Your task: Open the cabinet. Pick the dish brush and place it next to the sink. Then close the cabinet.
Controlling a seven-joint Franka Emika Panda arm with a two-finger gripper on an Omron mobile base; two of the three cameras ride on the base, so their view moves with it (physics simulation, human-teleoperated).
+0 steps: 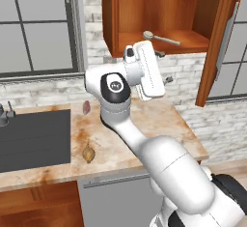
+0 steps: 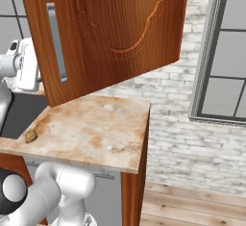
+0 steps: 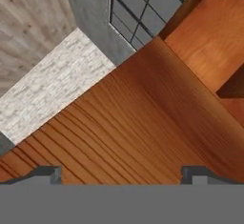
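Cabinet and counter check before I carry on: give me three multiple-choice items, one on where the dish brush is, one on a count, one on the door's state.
1. Where does the dish brush lie?
A. in the sink
B. on the cabinet's shelf
C. on the counter

2. How many small lumps lie on the counter beside the sink?
A. none
B. two
C. four

3. What state is the cabinet door in?
A. swung open
B. shut
C. taken off

Answers:
1 B: the dish brush lies on the shelf inside the cabinet, above the hand.
2 B: a yellowish-brown lump and a pinkish lump lie on the counter right of the sink.
3 A: the door stands out from the cabinet, showing its inside.
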